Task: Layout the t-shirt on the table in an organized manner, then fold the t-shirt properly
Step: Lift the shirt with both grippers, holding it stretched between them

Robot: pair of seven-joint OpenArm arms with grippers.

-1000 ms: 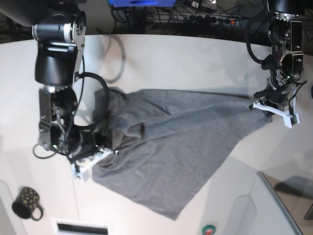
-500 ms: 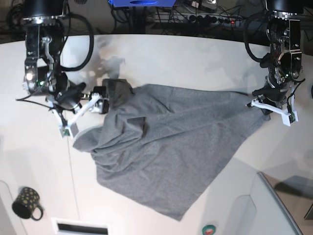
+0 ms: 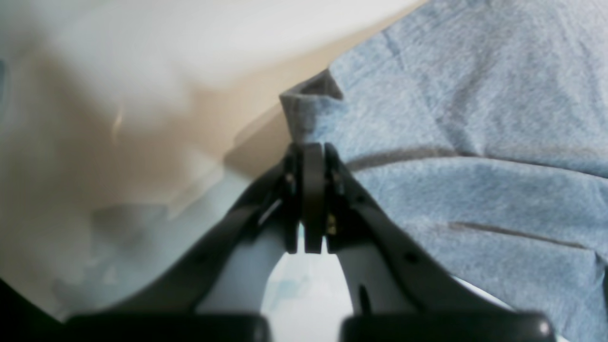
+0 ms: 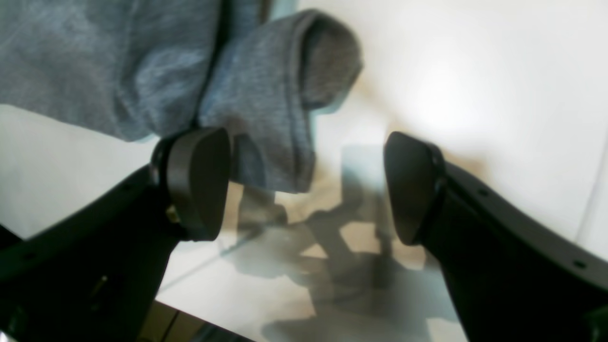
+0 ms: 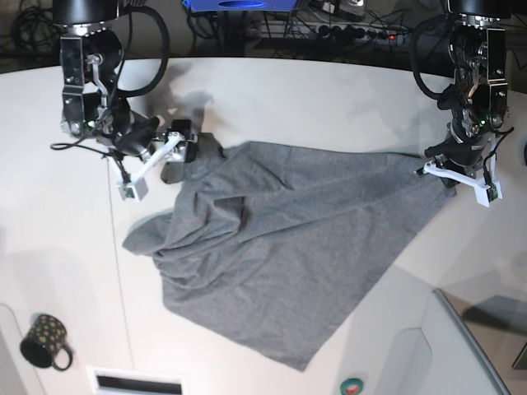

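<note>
Spreading step in hand: t-shirt (image 5: 280,247) lies crumpled on the counter (image 5: 329,99), not yet flat, so folding has not begun (judgement).

Taking the t-shirt as landmark, left to right in the base view:
- Well off its lower left corner, a dark mug (image 5: 43,341) stands on the counter, apart from the cloth.
- At its upper left corner, right tool (image 5: 183,151), jaws spread wide. Right wrist view shows a rolled hem of the shirt (image 4: 280,95) hanging just past one pad (image 4: 197,180); nothing is pinched between the pads. This corner of the cloth is bunched and folded over itself.
- Middle: cloth runs in a slanted sheet, with a point trailing toward the near counter edge.
- At its right corner, left tool (image 5: 449,169), clamped on a small peak of fabric (left wrist view: jaws pressed together with cloth (image 3: 308,114) standing up out of them).

Next move, as I read it: right tool needs to close on a definite corner or hem at the bunched side, then pull away from the left tool to draw the sheet taut. Risk: grabbing two layers.
</note>
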